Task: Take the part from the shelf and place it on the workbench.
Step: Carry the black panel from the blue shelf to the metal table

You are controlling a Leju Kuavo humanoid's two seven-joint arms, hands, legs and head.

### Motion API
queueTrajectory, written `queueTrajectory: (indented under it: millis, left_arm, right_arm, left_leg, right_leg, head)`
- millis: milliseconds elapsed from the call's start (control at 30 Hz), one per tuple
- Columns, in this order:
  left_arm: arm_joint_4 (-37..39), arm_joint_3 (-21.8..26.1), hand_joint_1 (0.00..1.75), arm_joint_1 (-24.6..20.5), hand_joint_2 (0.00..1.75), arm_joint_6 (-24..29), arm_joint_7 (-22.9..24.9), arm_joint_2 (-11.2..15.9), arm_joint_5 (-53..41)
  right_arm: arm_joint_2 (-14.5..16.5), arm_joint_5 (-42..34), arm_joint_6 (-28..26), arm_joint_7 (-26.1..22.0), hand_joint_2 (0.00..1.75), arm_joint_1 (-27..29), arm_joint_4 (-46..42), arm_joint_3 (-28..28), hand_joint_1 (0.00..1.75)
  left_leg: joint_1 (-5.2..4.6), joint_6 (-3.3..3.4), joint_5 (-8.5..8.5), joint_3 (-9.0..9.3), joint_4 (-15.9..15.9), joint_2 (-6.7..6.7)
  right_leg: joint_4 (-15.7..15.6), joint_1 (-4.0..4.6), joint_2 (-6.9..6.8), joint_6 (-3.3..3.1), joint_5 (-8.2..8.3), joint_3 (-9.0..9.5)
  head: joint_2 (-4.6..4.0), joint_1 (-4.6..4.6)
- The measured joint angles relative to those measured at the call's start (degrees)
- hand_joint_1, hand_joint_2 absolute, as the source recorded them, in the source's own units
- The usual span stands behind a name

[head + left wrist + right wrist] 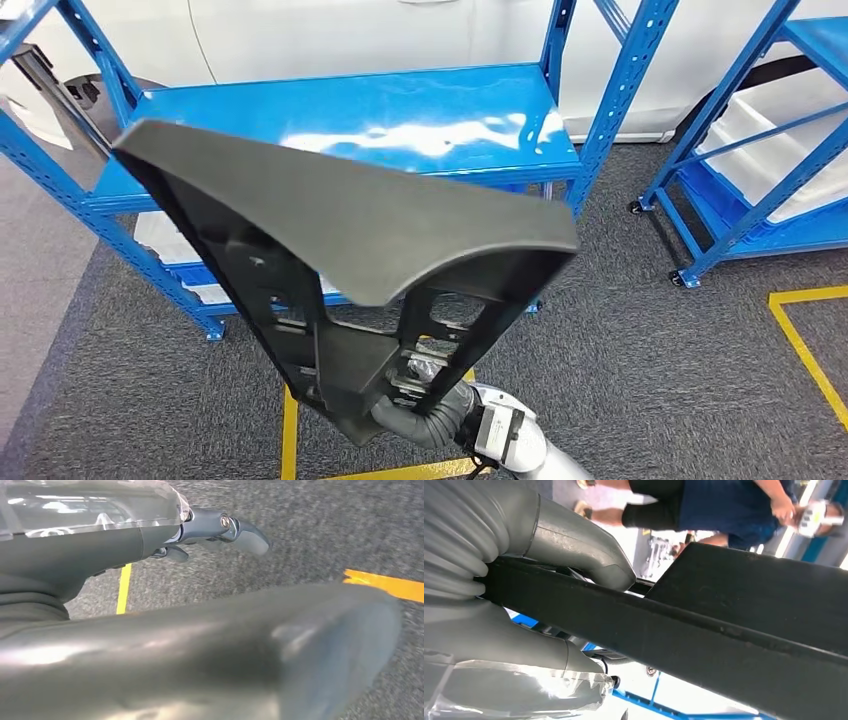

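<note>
Gripping the dark part point(360, 230) in front of the blue shelf point(380, 120): right hand point(425, 400); left hand point(210, 530) fingers apart.

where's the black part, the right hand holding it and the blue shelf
black part point(380, 225), head view, on its broad curved top face
right hand point(574, 542), right wrist view, on the grey thumb over the part's edge
blue shelf point(400, 105), head view, on its bare top deck
</note>
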Motion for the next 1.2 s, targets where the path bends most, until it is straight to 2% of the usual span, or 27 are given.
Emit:
queueTrajectory:
  millis: [33,100,167,233,300,333,400,433,467,500,533,567,633,667,700,733,767,833,900,933,967,1000,1033,1100,1133,1167,1200]
  left_arm:
    - [0.00,0.04,0.00,0.03,0.00,0.00,0.18,0.11,-0.01]
    - [0.00,0.06,0.00,-0.11,0.00,-0.02,0.37,0.27,-0.04]
    - [0.00,0.07,0.00,-0.35,0.00,-0.07,0.43,0.33,-0.10]
    - [0.00,0.10,0.00,-0.27,0.00,-0.18,0.48,0.39,-0.15]
    - [-0.01,0.20,0.00,-0.03,0.00,-0.34,0.55,0.40,-0.16]
    - [-0.01,0.27,0.00,-0.05,0.00,-0.40,0.63,0.42,-0.16]
    - [-0.01,0.42,0.00,-0.19,0.00,-0.45,0.97,0.44,-0.18]
    - [0.00,0.47,0.00,-0.24,0.00,-0.45,1.19,0.45,-0.19]
    - [0.00,0.51,0.00,-0.21,0.00,-0.44,1.45,0.46,-0.25]
    - [0.00,0.55,0.00,-0.15,0.00,-0.43,1.72,0.48,-0.39]
    - [0.00,0.57,0.00,-0.10,0.00,-0.43,1.98,0.51,-0.61]
    - [0.00,0.58,0.00,-0.06,0.00,-0.47,2.23,0.54,-0.90]
    - [-0.01,0.58,0.00,-0.12,0.00,-0.56,2.55,0.52,-1.46]
    - [-0.01,0.58,0.00,-0.11,0.00,-0.56,2.61,0.56,-1.68]
    - [-0.02,0.58,0.00,-0.06,0.00,-0.48,2.69,0.62,-1.90]
    - [-0.03,0.58,0.00,0.05,0.00,-0.35,2.78,0.77,-2.15]
    - [-0.02,0.57,0.00,0.21,0.00,-0.23,2.86,0.85,-2.37]
    - [-0.02,0.51,0.00,0.31,0.00,0.05,3.01,1.03,-2.85]
    - [-0.02,0.42,0.00,0.17,0.00,0.45,3.08,1.16,-3.28]
    - [-0.02,0.38,0.00,0.12,0.00,0.69,3.16,1.17,-3.49]
    - [-0.02,0.34,0.00,0.15,0.00,0.91,3.26,1.15,-3.66]
    - [-0.02,0.32,0.00,0.24,0.00,1.08,3.39,1.11,-3.81]
    - [-0.02,0.29,0.00,0.33,0.00,1.20,3.52,1.08,-3.91]
    - [-0.02,0.20,0.00,0.35,0.00,1.25,3.72,0.95,-4.13]
    - [-0.02,0.11,0.00,0.26,0.00,1.16,3.80,0.85,-4.22]
    - [-0.02,0.02,0.00,0.21,0.00,1.02,3.88,0.70,-4.28]
    - [-0.02,-0.07,0.00,0.21,0.00,0.86,3.98,0.51,-4.31]
  right_arm:
    - [-0.01,0.19,-0.01,-0.24,1.75,-0.12,-0.05,0.10,1.75]
    - [-0.09,0.50,-0.13,-0.97,1.75,-0.47,-0.52,0.19,1.75]
    - [-0.30,0.71,-0.40,-1.68,1.75,-0.79,-1.57,0.17,1.75]
    - [-0.51,0.80,-0.57,-2.01,1.75,-0.90,-2.97,0.15,1.75]
    - [-0.66,0.80,-0.59,-2.02,1.75,-0.87,-4.54,0.15,1.75]
    - [-0.75,0.79,-0.59,-2.02,1.75,-0.80,-5.37,0.14,1.75]
    - [-0.99,0.78,-0.51,-2.02,1.75,-0.43,-6.71,0.11,1.75]
    - [-1.17,0.77,-0.46,-2.02,1.75,-0.16,-7.21,0.09,1.75]
    - [-1.34,0.75,-0.42,-2.02,1.75,0.12,-7.66,0.04,1.75]
    - [-1.48,0.71,-0.39,-2.01,1.75,0.37,-8.14,-0.06,1.75]
    - [-1.59,0.60,-0.39,-1.99,1.75,0.56,-8.81,-0.27,1.75]
    - [-1.65,0.45,-0.38,-1.96,1.75,0.67,-9.62,-0.60,1.75]
    - [-1.75,0.21,-0.35,-1.90,1.75,1.01,-11.31,-1.42,1.75]
    - [-1.84,0.22,-0.31,-1.88,1.75,1.36,-12.00,-1.83,1.75]
    - [-1.95,0.36,-0.28,-1.86,1.75,1.82,-12.54,-2.20,1.75]
    - [-2.04,0.54,-0.26,-1.85,1.75,2.31,-13.04,-2.52,1.75]
    - [-2.10,0.72,-0.25,-1.83,1.75,2.73,-13.44,-2.79,1.75]
    - [-2.13,0.91,-0.25,-1.80,1.75,3.49,-14.07,-3.18,1.75]
    - [-2.16,0.97,-0.25,-1.57,1.75,4.30,-14.39,-3.50,1.75]
    - [-2.19,1.00,-0.25,-1.34,1.75,4.61,-14.44,-3.61,1.75]
    - [-2.20,1.01,-0.24,-1.07,1.75,4.82,-14.38,-3.68,1.75]
    - [-2.21,0.96,-0.20,-0.80,1.75,4.91,-14.26,-3.72,1.75]
    - [-2.20,0.86,-0.10,-0.59,1.75,4.92,-14.10,-3.74,1.75]
    - [-2.17,0.59,0.13,-0.18,1.75,4.81,-13.60,-3.78,1.75]
    - [-2.14,0.49,0.22,-0.02,1.75,4.68,-13.23,-3.78,1.75]
    - [-2.09,0.43,0.27,0.10,1.75,4.53,-12.77,-3.78,1.75]
    - [-2.02,0.38,0.29,0.16,1.75,4.39,-12.24,-3.77,1.75]
  left_leg:
    - [0.23,-0.21,2.07,1.39,-3.02,0.34]
    - [0.31,-0.38,5.12,4.65,-10.26,2.20]
    - [0.10,0.41,5.70,5.65,-13.23,3.27]
    - [-0.01,1.53,5.88,5.26,-13.19,2.31]
    - [-0.02,2.27,6.22,5.07,-13.28,1.26]
    - [0.02,2.61,6.42,4.96,-13.35,0.75]
    - [-0.08,3.07,6.71,4.61,-13.34,-0.35]
    - [-0.19,3.22,6.81,4.46,-13.34,-0.99]
    - [-0.34,3.32,6.91,4.36,-13.33,-1.67]
    - [-0.49,3.38,6.99,4.31,-13.32,-2.36]
    - [-0.67,3.38,7.07,4.31,-13.32,-3.10]
    - [-0.81,3.35,7.15,4.31,-13.32,-3.80]
    - [-0.96,3.09,7.38,4.15,-13.27,-4.97]
    - [-0.83,2.85,7.51,3.99,-13.28,-5.47]
    - [-0.66,2.51,7.68,3.83,-13.35,-5.96]
    - [-0.56,2.14,7.87,3.74,-13.54,-6.49]
    - [-0.57,1.83,7.86,3.63,-13.56,-6.32]
    - [-0.71,1.16,6.28,2.75,-11.63,-4.22]
    - [-0.44,0.45,2.52,0.06,-5.33,-1.82]
    - [-0.25,0.11,0.90,-1.48,-1.72,-1.40]
    - [-0.08,-0.18,0.17,-2.39,0.63,-1.21]
    - [0.08,-0.41,0.50,-2.28,0.95,-1.02]
    - [0.21,-0.57,1.85,-0.90,-1.19,-0.68]
    - [0.15,-0.48,4.86,3.60,-8.90,1.35]
    - [0.00,-0.04,5.74,5.25,-11.94,2.25]
    - [-0.18,0.49,6.01,6.00,-13.52,2.83]
    - [-0.38,1.09,5.90,5.95,-13.83,2.75]
  right_leg:
    - [0.23,-0.07,-0.35,0.17,-0.12,-0.02]
    - [0.88,0.04,-1.06,0.76,-0.50,-0.17]
    - [1.39,0.48,-1.90,1.38,-0.73,-0.42]
    - [1.53,0.65,-2.91,1.80,-0.81,-0.47]
    - [3.00,0.31,-1.99,2.31,-2.21,-0.92]
    - [5.33,0.15,-0.87,2.56,-3.84,-1.85]
    - [12.85,0.05,1.23,2.75,-7.89,-5.09]
    - [16.39,0.06,1.60,2.70,-9.22,-6.71]
    - [18.27,0.08,1.75,2.55,-9.50,-7.55]
    - [17.96,0.13,1.87,2.27,-8.68,-7.35]
    - [15.27,0.22,2.16,1.85,-6.89,-6.00]
    - [11.09,0.34,2.98,1.24,-4.74,-3.92]
    - [3.99,0.49,5.19,0.23,-2.13,-0.52]
    - [2.35,0.60,5.85,0.00,-1.77,0.20]
    - [1.88,0.70,5.89,-0.03,-1.82,0.34]
    - [1.48,0.68,5.32,0.06,-1.56,0.43]
    - [0.99,0.57,4.75,0.10,-1.29,0.62]
    - [-0.08,0.19,3.47,0.01,-0.71,1.04]
    - [-0.37,0.18,1.98,-0.18,-0.54,1.11]
    - [-0.29,0.20,1.18,-0.22,-0.55,1.00]
    - [-0.19,0.20,0.44,-0.20,-0.58,0.88]
    - [-0.08,0.19,-0.26,-0.15,-0.61,0.78]
    - [0.05,0.17,-0.91,-0.05,-0.68,0.73]
    - [0.37,0.29,-2.10,0.36,-0.91,0.75]
    - [0.56,0.42,-2.61,0.65,-1.05,0.77]
    - [0.71,0.56,-3.06,0.97,-1.13,0.79]
    - [0.74,0.66,-3.53,1.28,-1.15,0.82]
  head:
    - [0.00,0.00]
    - [0.00,0.01]
    - [0.00,0.02]
    - [0.00,0.02]
    - [0.00,0.02]
    - [0.00,0.02]
    - [0.00,0.02]
    - [0.00,0.02]
    - [0.00,0.02]
    - [0.00,0.02]
    - [0.00,0.02]
    - [0.00,0.02]
    - [0.00,0.02]
    - [0.00,0.01]
    - [0.00,0.01]
    - [0.00,0.01]
    - [0.00,0.01]
    - [0.00,0.00]
    - [-0.01,-0.01]
    - [-0.01,0.00]
    - [-0.01,0.00]
    - [-0.01,0.00]
    - [0.00,0.00]
    - [0.00,0.00]
    - [0.00,0.00]
    - [0.00,0.01]
    - [0.00,0.01]
